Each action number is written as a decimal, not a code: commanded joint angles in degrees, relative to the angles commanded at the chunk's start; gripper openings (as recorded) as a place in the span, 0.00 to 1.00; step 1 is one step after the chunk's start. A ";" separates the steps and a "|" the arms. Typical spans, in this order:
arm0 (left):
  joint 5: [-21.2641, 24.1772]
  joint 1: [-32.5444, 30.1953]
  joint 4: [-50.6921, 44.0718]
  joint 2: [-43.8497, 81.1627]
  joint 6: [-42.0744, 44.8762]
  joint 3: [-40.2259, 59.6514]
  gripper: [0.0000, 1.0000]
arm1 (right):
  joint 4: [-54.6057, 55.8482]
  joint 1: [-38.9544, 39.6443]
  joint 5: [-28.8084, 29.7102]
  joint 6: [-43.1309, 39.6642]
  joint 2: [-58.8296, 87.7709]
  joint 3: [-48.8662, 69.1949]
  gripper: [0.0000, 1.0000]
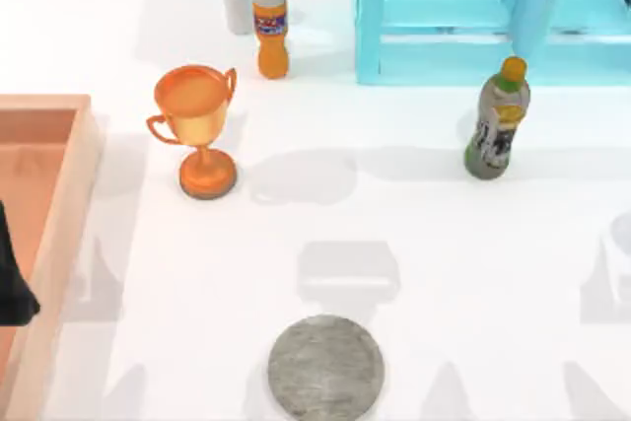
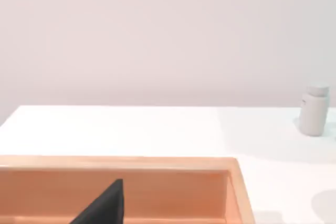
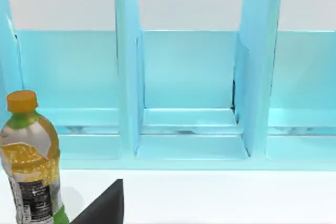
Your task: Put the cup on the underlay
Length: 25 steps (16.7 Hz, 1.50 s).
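1. Cup could not be surely made out; a pale shape (image 1: 623, 232) at the bench's right edge might have been it.
2. Underlay (image 1: 325, 367) lay at the bench's near edge, well left of that shape.
3. Left gripper (image 1: 14, 288) hung over the wooden tray (image 1: 59, 204) at the left edge, so the right gripper (image 3: 105, 207) was probably nearer; I could not tell either's state.

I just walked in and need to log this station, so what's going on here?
Nothing is being handled right now. The left gripper hangs over the wooden tray at the table's left edge. The right gripper faces the cyan rack, close to the grey bottle. The underlay lies flat at the near middle of the table with nothing on it. An orange trophy, an orange bottle and a white bottle stand farther back.
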 joint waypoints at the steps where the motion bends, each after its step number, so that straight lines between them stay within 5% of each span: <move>1: 0.00 0.00 0.00 0.00 0.00 0.00 1.00 | 0.00 0.00 0.00 0.00 0.00 0.00 1.00; 8: 0.00 0.00 0.00 0.00 0.00 0.00 1.00 | -10.58 -0.82 -0.24 -12.59 12.74 12.61 1.00; 19: 0.00 0.00 0.00 0.00 0.00 0.00 1.00 | -52.64 -4.84 0.50 -70.45 76.60 60.55 1.00; 25: 0.00 0.00 0.00 0.00 0.00 0.00 1.00 | -68.03 -6.38 0.21 -91.37 98.46 79.94 1.00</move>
